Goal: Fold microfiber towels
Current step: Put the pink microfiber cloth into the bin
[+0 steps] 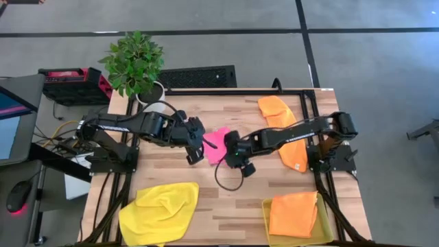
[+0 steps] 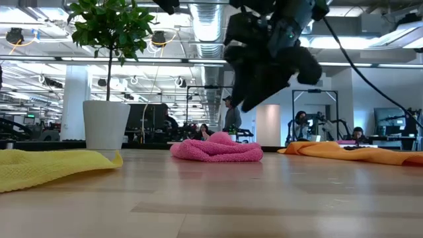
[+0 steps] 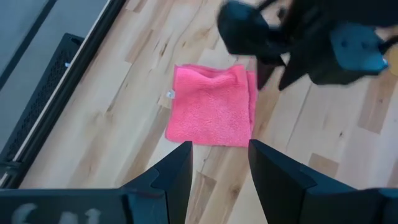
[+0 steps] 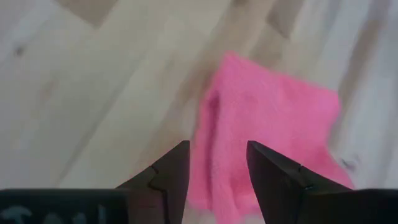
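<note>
- Where the two arms meet at mid-table: hot pink towel (image 1: 218, 144), folded into a small compact square, flat on the wooden table (image 1: 226, 199); seen from table height as a low rumpled mound (image 2: 217, 149).
- Left pincer (image 1: 194, 152): above the table just beside the pink towel on the left arm's side; fingers (image 3: 174, 174) spread, nothing between them, towel visible beyond the gap.
- Right pincer (image 1: 232, 156): just beside the pink towel on the opposite side, raised above the table; fingers (image 4: 273, 171) spread, empty, pink cloth (image 4: 267, 130) directly beneath.
- Both pincers close to each other, neither touching the cloth as far as visible.
- Bright yellow towel (image 1: 160, 211): spread loose and crumpled at the near left corner of the table, well apart from the pink one.
- Orange towel, unfolded (image 1: 288, 130): long, draped along the right side of the table, partly under the right arm.
- Orange towel, folded (image 1: 293, 214): lying inside the translucent yellow tray (image 1: 266, 218) at the near right corner.
- Potted plant (image 1: 135, 65): green leaves, white pot, at the far left corner of the table.
- Black cable loop (image 1: 226, 184): hanging below the right pincer, over bare wood.
- Background beyond the table in the low view: several people (image 2: 230, 116) among workstations.
</note>
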You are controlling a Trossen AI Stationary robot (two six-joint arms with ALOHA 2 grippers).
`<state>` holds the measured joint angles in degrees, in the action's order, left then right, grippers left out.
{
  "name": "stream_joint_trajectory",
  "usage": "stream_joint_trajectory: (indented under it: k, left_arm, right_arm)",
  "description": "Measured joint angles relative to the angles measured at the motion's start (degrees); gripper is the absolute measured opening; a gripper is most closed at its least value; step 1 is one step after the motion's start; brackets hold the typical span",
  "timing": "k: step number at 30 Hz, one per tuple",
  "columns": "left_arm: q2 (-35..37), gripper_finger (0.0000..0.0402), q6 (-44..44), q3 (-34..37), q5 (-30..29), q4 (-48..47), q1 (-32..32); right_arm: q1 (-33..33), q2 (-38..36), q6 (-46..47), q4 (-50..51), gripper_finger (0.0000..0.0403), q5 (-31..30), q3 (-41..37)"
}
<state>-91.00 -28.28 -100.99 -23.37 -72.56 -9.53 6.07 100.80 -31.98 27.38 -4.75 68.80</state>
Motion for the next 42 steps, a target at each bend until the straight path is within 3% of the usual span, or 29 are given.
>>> stream_joint_trajectory:
  k: [22,35,42]
  left_arm:
    - [0.02,0.015,-2.64,0.04,-2.93,-2.6,-4.39]
    - [0.02,0.015,-1.46,0.02,-3.0,-2.64,-4.38]
    - [0.02,0.015,-1.43,0.02,-3.0,-3.48,-4.38]
  right_arm:
    - [5.13,2.88,-2.64,1.02,0.0182,1.93,0.11]
    - [2.04,9.77,-0.58,-3.01,0.0182,-6.27,0.1]
    - [2.03,9.81,-0.11,-3.6,0.0182,-7.44,0.13]
